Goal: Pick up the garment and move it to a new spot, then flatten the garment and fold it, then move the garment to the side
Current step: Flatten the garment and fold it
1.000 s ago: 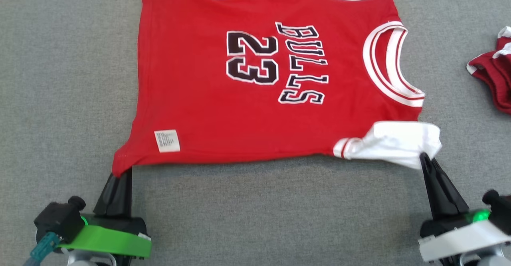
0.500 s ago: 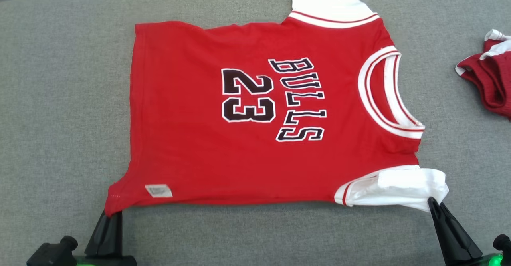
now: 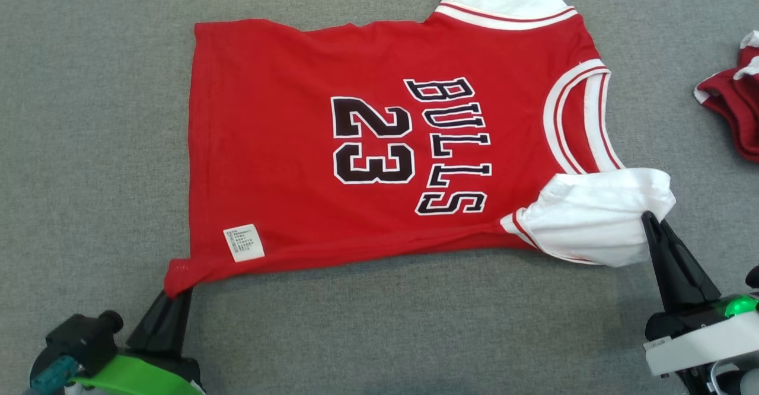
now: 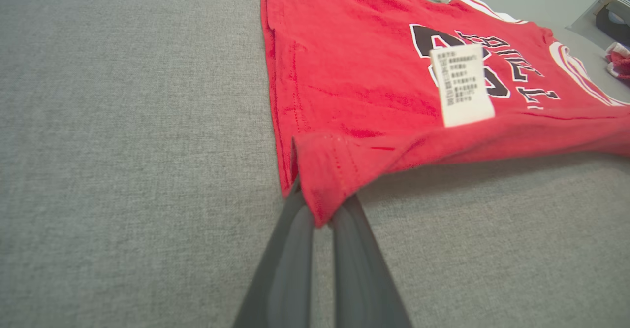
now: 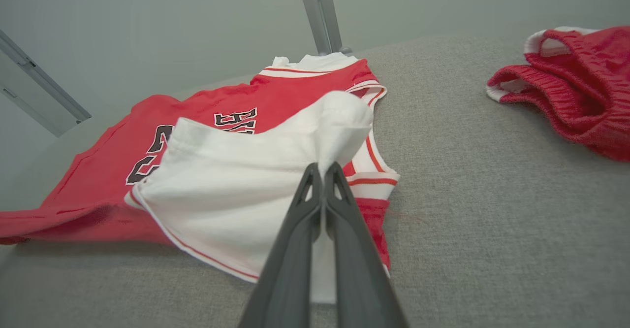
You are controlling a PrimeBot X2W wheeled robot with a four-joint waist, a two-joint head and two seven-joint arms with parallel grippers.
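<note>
1. Grip. My left tool (image 3: 177,291) is pressed together on the hem corner (image 3: 178,273) of the garment (image 3: 356,146). In the left wrist view the red cloth sits pinched at the fingertips (image 4: 305,210). My right tool (image 3: 650,222) is closed in the same way, pinching the edge of the white sleeve (image 3: 593,217).

2. Near zone. Just ahead of both tools, the near edge is lifted off the worktop (image 3: 89,146) with shadow beneath it. The label (image 3: 244,242) lies just beyond the left tool. The sleeve is turned over toward the neckline.

3. Procedure. I judge this to be the start of the fold.
- Advance both tools forward at equal height and equal rate, so the lifted edge travels straight.
- The sleeve side appears further ahead than the hem side, so the left tool should gain ground.
- Hold only mild tension between the tools, as excess pull may drag the flat half ahead.

4. Far zone. Lay the carried edge on the far edge. The second red garment (image 3: 732,110) lies well apart, to the right of my right tool. Avoid sweeping toward it.
</note>
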